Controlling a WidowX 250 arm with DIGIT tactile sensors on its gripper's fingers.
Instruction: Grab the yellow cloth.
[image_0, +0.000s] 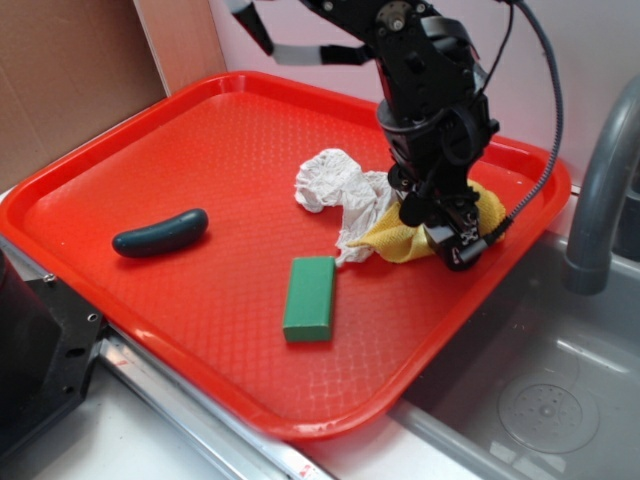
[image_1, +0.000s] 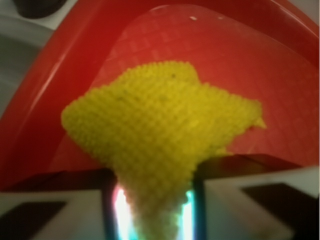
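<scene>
The yellow cloth (image_0: 395, 241) lies bunched at the right side of the red tray (image_0: 150, 130), against a crumpled white rag (image_0: 335, 190). My gripper (image_0: 440, 222) is down on the cloth's right part and hides its middle. In the wrist view the yellow cloth (image_1: 165, 115) narrows to a wedge that runs in between the two fingers of the gripper (image_1: 154, 210). The jaws are shut on that pinched fold, and the rest of the cloth fans out over the tray floor (image_1: 240, 65).
A green rectangular block (image_0: 309, 297) lies near the tray's front, with a dark green cucumber-shaped object (image_0: 160, 233) at the left. The tray's raised rim (image_0: 545, 165) runs just behind the gripper. A metal sink (image_0: 540, 400) and a grey faucet (image_0: 600, 190) are to the right.
</scene>
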